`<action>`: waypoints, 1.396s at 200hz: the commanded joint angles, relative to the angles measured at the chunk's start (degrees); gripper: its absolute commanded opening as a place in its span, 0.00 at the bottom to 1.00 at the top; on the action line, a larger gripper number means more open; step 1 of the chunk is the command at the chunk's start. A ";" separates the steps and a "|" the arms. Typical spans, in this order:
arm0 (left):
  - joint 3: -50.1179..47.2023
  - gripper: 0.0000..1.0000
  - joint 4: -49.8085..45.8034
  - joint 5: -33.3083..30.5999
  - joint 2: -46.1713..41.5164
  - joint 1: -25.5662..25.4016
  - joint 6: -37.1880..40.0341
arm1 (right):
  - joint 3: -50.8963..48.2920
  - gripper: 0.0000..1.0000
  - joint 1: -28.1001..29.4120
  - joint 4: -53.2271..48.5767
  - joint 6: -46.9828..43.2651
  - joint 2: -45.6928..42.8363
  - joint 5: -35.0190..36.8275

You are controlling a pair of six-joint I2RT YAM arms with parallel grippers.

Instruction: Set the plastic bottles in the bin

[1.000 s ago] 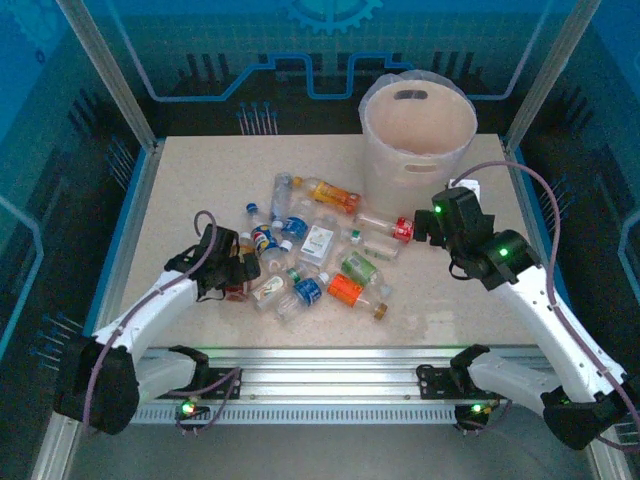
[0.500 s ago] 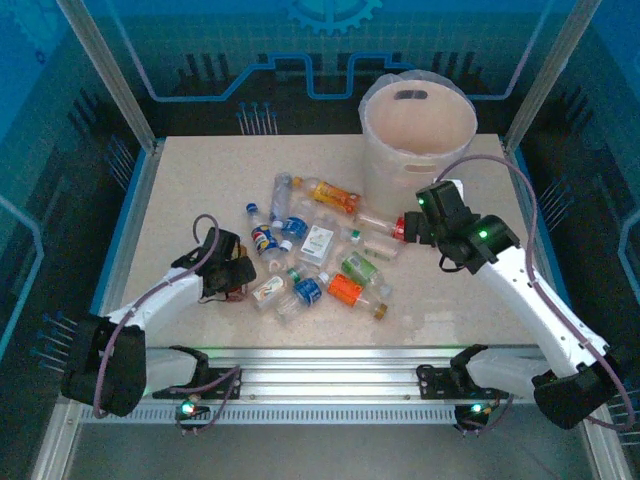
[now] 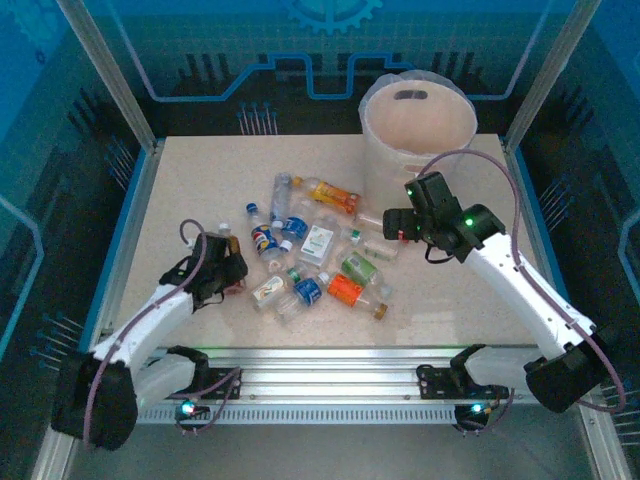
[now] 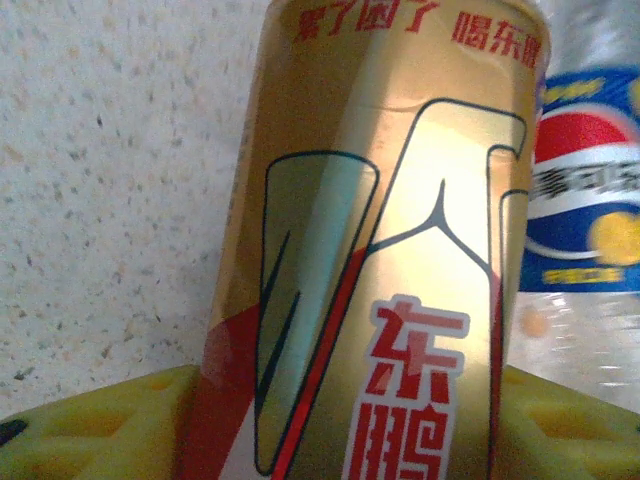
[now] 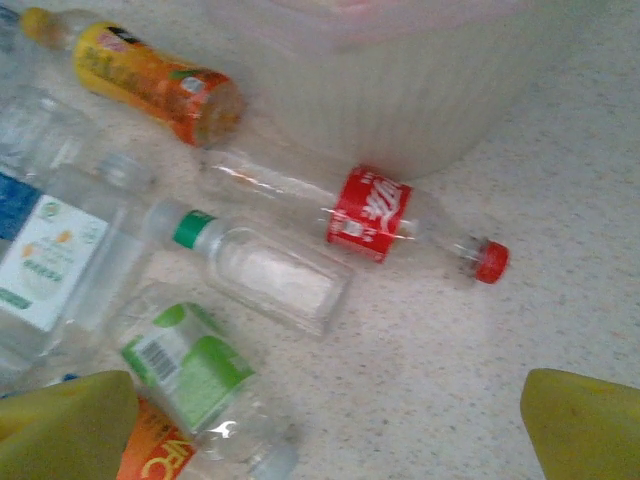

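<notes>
Speckled beige tabletop [image 3: 200, 190], aluminium rail [image 3: 320, 385], possibly glass blue walls [image 3: 200, 50]

Gold bottle [image 4: 380, 250], red characters, red-white patch low. Pepsi-label bottle [image 4: 585, 200] on its right: blue, red, white. Clear bottle [image 5: 370, 215]: red label, red cap. Orange-yellow bottle [image 5: 150, 80]. Green-capped bottle [image 5: 260, 265], clear. Bin [image 3: 385, 170] translucent whitish. Table [image 3: 190, 180] beige, speckled.
</notes>
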 commanded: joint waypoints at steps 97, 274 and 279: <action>4.12 0.38 21.94 15.78 -10.07 -5.83 6.01 | 12.79 1.00 5.52 13.45 -2.28 8.96 -25.62; 8.29 0.39 47.16 26.90 4.36 -17.42 12.18 | 35.56 0.68 6.65 16.72 0.22 29.17 -36.08; 8.23 0.39 47.16 26.64 4.37 -17.40 12.20 | 35.64 0.65 6.67 16.84 0.31 29.24 -36.02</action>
